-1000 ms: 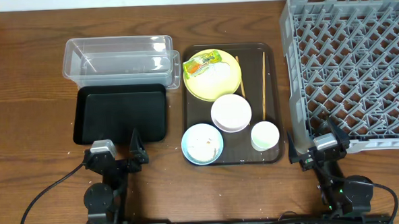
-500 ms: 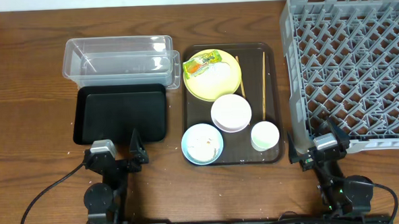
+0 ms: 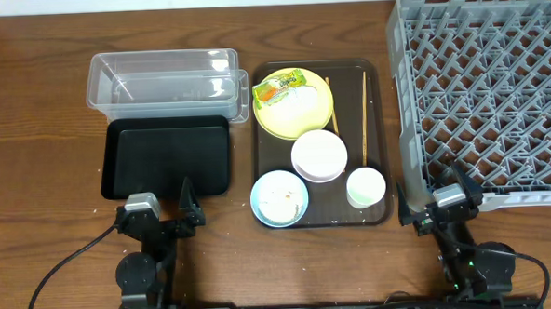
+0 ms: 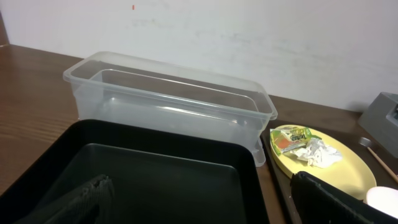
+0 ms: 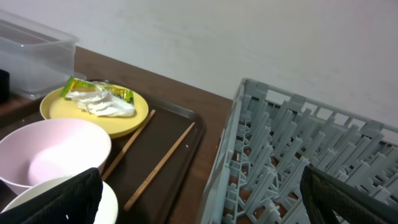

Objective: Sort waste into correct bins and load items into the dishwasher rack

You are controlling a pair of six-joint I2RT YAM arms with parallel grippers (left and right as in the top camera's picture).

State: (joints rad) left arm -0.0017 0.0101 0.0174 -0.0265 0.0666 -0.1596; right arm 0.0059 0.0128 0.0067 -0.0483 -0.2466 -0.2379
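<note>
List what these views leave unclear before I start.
- Overhead: rack cut off by the right edge.
- Overhead: specks in the blue bowl too small to identify.
- Left wrist: paper hides the plate under it.
- Right wrist: cup mostly cut off by the bottom edge.

Both arms sit folded low at the near edge, the left gripper [image 3: 157, 208] and right gripper [image 3: 438, 199] empty, jaws spread wide, pointing forward.

Yellow plate [image 3: 297, 116]; green-yellow wrapper [image 3: 278, 87], orange print; white paper [image 3: 301, 97]; white bowl [image 3: 318, 156]; light blue bowl [image 3: 278, 198]; black tray [image 3: 164, 159]; clear tub [image 3: 161, 85]; dark brown tray [image 3: 377, 122]; grey lattice rack [image 3: 497, 98].
</note>
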